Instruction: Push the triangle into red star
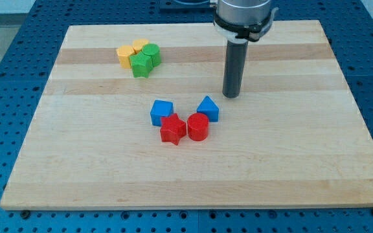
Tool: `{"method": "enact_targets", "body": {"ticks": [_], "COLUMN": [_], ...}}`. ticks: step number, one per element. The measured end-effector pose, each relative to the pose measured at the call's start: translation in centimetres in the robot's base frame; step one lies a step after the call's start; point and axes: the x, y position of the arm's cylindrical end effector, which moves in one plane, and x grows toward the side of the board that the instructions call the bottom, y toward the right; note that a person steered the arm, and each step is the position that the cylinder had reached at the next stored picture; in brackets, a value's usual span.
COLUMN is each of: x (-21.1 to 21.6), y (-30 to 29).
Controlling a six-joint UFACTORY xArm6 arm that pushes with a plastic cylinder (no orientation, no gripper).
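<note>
Basically my tip point(231, 96), a bare rod holding nothing, sits just upper-right of the blue triangle point(208, 108): light, rigid, likely slidey—push its right face toward the red star point(172, 128).

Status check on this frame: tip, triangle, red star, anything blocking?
My tip up-right of blue triangle, not touching. Triangle apart from red star. Red cylinder sits beside the star, below the triangle, crowding the path.

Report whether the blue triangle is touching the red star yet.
Not touching. The blue triangle sits to the upper right of the red star, bare wood between them; my tip is beyond the triangle.
</note>
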Motion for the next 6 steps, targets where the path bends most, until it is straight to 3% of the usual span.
{"method": "enact_targets", "body": {"ticks": [6], "x": [2.0], "y": [-3.8]}}
